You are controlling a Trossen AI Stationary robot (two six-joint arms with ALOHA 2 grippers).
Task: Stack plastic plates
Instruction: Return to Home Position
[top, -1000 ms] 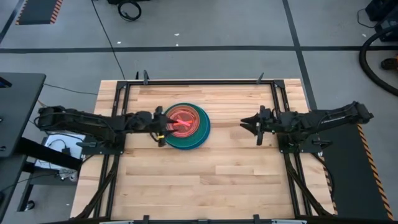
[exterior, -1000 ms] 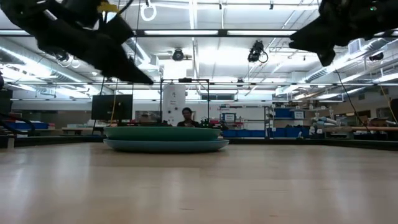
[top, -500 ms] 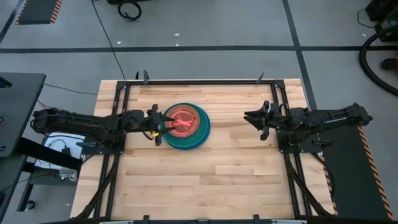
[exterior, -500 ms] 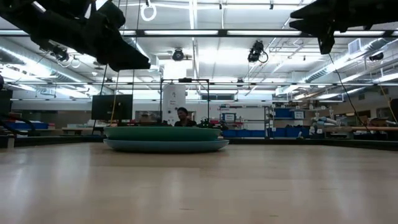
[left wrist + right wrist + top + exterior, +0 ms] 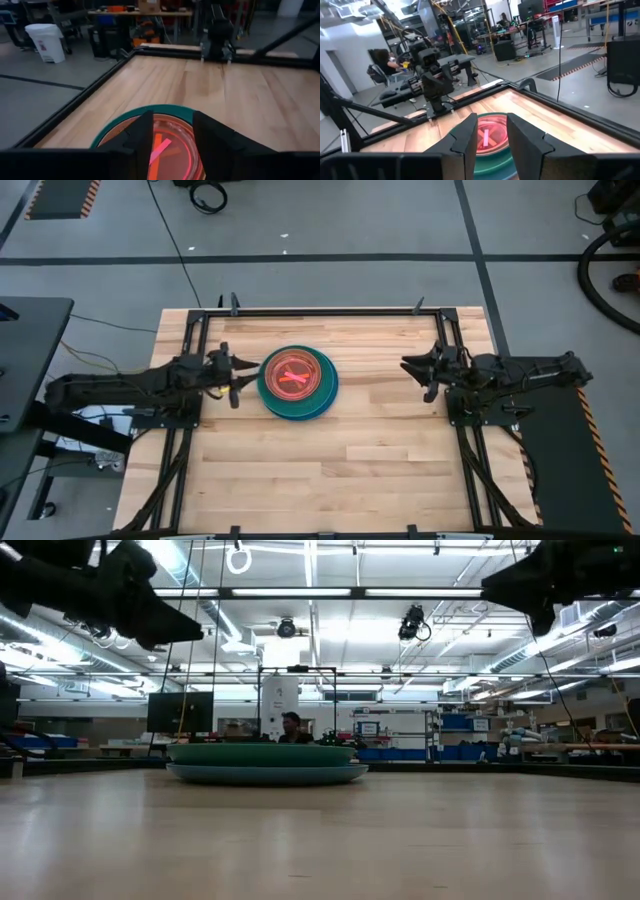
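Note:
The plastic plates sit as one stack (image 5: pixel 297 382) left of the table's middle. A translucent orange plate (image 5: pixel 293 373) is on top, and green and blue rims ring it. The bottom plate rests flat on the wood (image 5: pixel 265 773). My left gripper (image 5: pixel 239 383) hovers just left of the stack, open and holding nothing; in its wrist view the orange plate (image 5: pixel 172 150) shows between the fingers. My right gripper (image 5: pixel 409 369), also open, hangs in the air well right of the stack, which lies ahead of its fingers (image 5: pixel 490 137).
A black metal frame (image 5: pixel 320 311) runs round the tabletop. Bare wood spreads on the near half (image 5: pixel 330 470) and between the stack and the right arm. Beyond the table are a workshop, shelves and a seated person (image 5: pixel 382 60).
My left gripper has drawn back from the rim of the stack toward the table's left edge and has risen. My right gripper has pulled back a little toward the right edge. The stack of plates has stayed where it was.

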